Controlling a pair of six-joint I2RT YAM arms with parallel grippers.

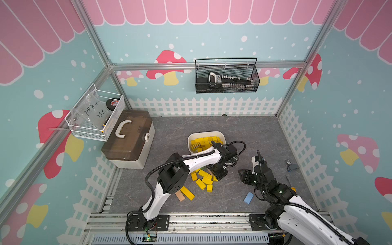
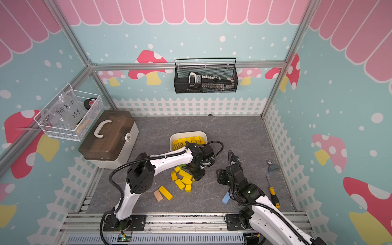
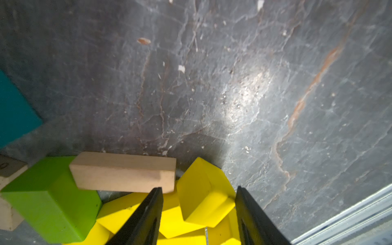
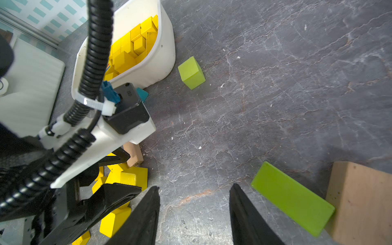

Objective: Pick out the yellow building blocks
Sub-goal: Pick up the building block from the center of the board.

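The left hand (image 3: 199, 212) hangs open astride a tilted yellow block (image 3: 203, 191) heaped on others on the table (image 3: 254, 84), beside a tan block (image 3: 123, 171); its long axis seems to run along the gap, so closing on its narrow sides should hold. The right hand (image 4: 194, 212) hovers open, empty; yellow blocks (image 4: 131, 48) fill the white tub (image 4: 161, 63).

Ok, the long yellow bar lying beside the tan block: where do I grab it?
Take the long yellow bar mid-length, jaws across its narrow width, coming straight down: it lies flat and looks too long to span end to end. The tan block sits close along one long side, so it may need nudging clear first.
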